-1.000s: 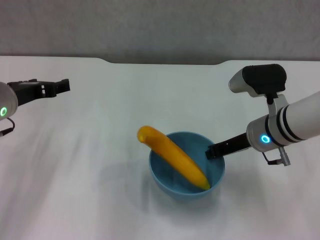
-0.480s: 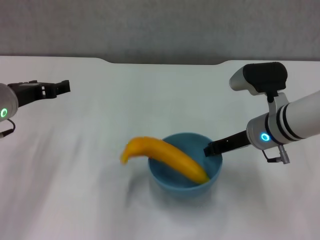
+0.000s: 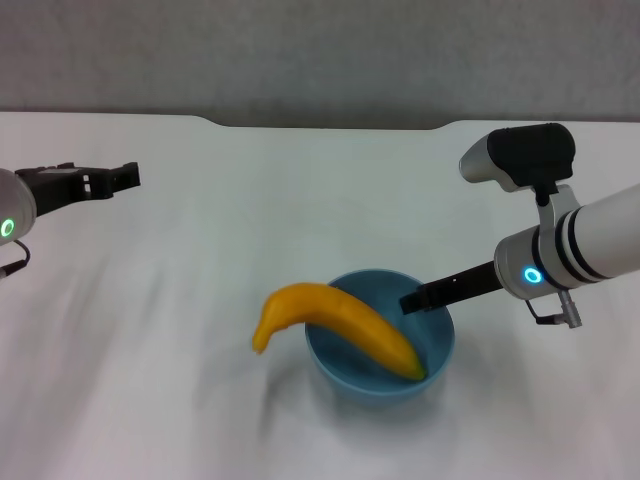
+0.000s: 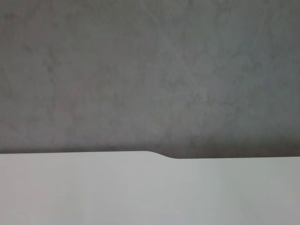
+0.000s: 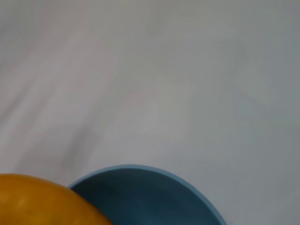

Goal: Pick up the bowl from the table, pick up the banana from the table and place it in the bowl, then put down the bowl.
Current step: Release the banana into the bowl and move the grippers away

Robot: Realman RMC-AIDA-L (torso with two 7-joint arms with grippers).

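Banana in bowl, right gripper at the bowl rim.

The bowl [image 3: 381,335] sits on the table [image 3: 200,250] at 6 o'clock of the head view. The banana [image 3: 340,323] lies across it, one end inside, the other overhanging the rim toward 9 o'clock. The right gripper [image 3: 415,300] meets the rim at the bowl's 2 o'clock; its jaw state cannot be determined. The left gripper [image 3: 118,177] is parked at 9 o'clock, well apart; jaw state likewise undetermined.

No readable text, labels, brands, numbers — none on any surface.
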